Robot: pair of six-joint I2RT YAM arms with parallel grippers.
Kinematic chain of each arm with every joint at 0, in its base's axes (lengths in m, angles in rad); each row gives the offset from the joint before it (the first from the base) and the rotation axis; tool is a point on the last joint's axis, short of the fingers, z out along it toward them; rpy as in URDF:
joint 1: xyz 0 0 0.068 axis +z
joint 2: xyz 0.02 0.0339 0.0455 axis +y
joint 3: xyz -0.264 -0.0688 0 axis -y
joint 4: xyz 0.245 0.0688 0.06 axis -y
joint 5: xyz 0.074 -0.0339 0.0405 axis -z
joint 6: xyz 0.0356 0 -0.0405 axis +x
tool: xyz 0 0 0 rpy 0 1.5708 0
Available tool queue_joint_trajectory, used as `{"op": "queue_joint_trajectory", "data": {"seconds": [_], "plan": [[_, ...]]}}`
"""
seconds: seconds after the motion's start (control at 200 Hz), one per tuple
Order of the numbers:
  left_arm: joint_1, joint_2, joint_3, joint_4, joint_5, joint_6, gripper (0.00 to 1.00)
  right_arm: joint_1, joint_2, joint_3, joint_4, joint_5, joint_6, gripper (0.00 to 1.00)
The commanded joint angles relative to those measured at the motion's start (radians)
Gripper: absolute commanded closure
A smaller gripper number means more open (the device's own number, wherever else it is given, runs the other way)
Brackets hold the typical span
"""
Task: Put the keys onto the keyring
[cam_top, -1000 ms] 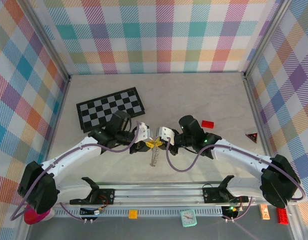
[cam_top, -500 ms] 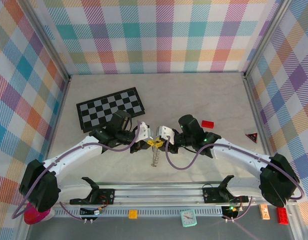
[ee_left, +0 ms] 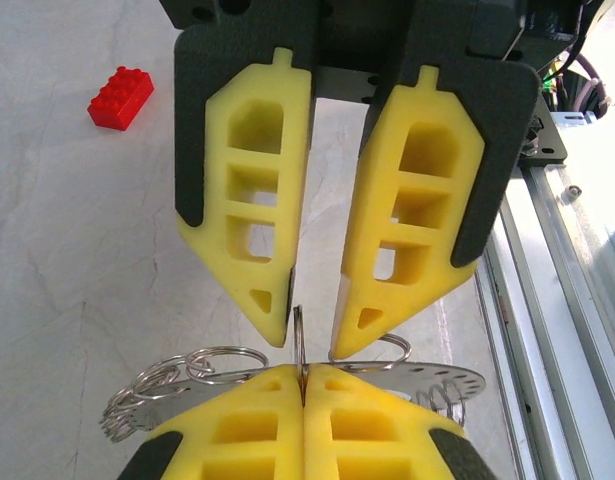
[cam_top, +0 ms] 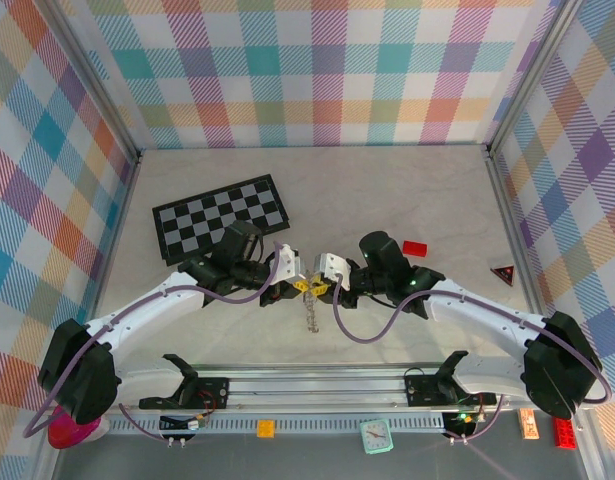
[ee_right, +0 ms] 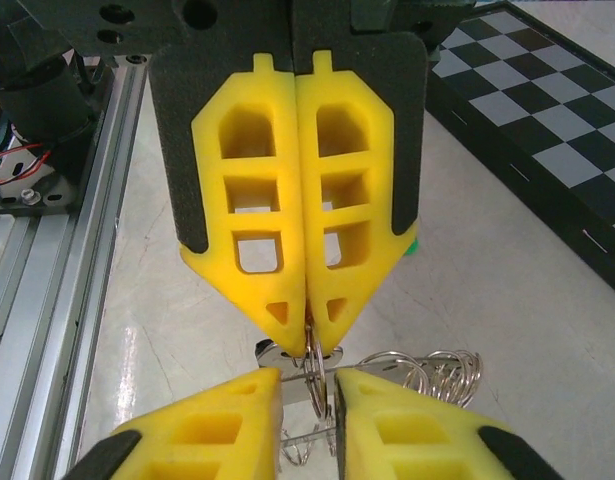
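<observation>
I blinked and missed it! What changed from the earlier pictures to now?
The right arm slid slightly rightward, and the right gripper now stands open around the keyring. The left gripper is shut on the keyring, which dangles a touch further right. The chessboard and red brick stayed put.

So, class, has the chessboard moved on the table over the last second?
No. The chessboard lies in the same spot, its left corner as near the left wall rail as before.

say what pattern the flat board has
The board is black-and-white chequered; clearest from the top external view.
</observation>
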State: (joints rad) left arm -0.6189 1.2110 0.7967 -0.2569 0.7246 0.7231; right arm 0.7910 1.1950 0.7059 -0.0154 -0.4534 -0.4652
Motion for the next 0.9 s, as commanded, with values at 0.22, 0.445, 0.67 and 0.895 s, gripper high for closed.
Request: {"op": "queue_joint_trajectory", "data": {"seconds": [0.22,0.445,0.67,0.895], "plan": [[0.005,-0.007,-0.003,0.029,0.031,0.011,0.97,-0.003,0.018,0.018,0.0,-0.029,-0.02,1.0],[-0.004,-0.008,0.013,0.028,0.005,0.002,0.87,-0.001,0.021,0.047,-0.022,-0.05,-0.02,1.0],[-0.011,-0.006,0.023,0.024,-0.01,0.001,0.85,0.002,0.031,0.059,-0.031,-0.057,-0.019,1.0],[-0.016,0.007,0.03,0.018,-0.011,0.002,0.85,0.005,0.037,0.066,-0.015,-0.074,-0.009,1.0]]}}
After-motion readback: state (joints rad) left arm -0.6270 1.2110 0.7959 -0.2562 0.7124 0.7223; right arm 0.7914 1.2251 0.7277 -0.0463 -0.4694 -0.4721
